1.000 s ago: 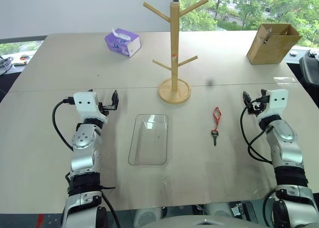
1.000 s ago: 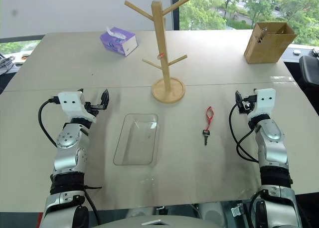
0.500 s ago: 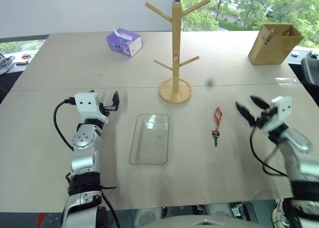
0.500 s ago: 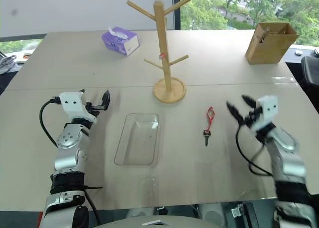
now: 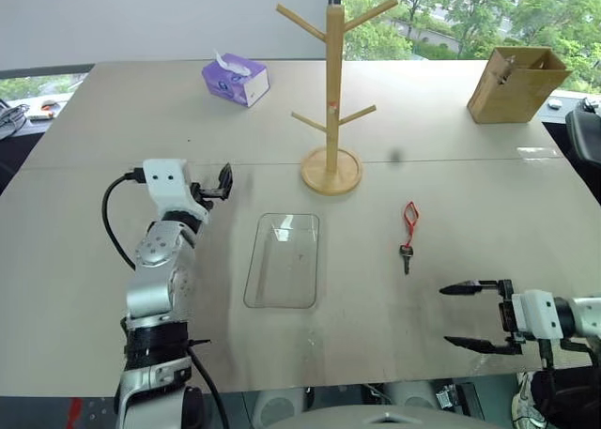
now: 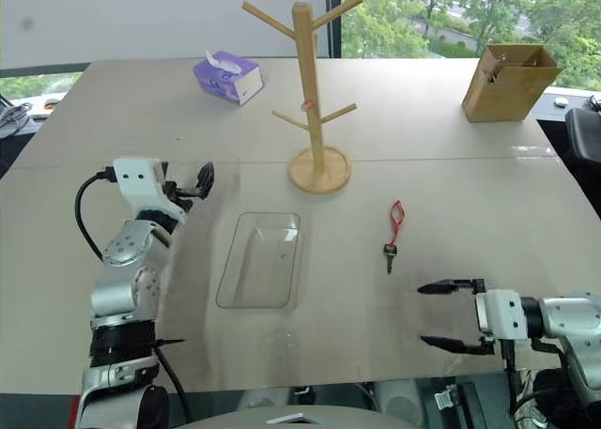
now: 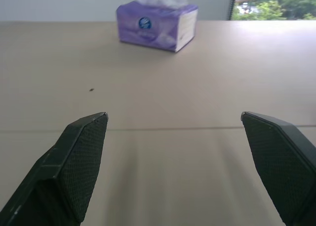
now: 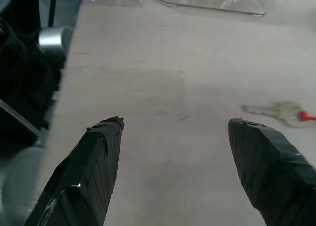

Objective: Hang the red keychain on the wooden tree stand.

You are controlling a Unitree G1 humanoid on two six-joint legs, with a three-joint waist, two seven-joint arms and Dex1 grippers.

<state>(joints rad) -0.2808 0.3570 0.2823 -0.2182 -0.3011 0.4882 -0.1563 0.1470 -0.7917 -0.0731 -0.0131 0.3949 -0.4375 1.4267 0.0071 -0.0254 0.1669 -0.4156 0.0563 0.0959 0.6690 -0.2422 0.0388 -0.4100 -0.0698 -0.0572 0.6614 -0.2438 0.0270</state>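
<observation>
red keychain (image 5: 409, 217), light-wood tree stand (image 5: 331, 91), purple tissue box (image 5: 234, 79), brown box (image 5: 516, 82)

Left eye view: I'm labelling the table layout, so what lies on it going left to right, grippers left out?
Tissue box → clear tray → tree stand → red keychain → brown box.

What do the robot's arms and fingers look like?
Both arms are silver metal with black joint bands. Each wrist carries a white boxy block, with a looping black cable on the left arm. The left gripper and right gripper each have two slim black textured fingers.
</observation>
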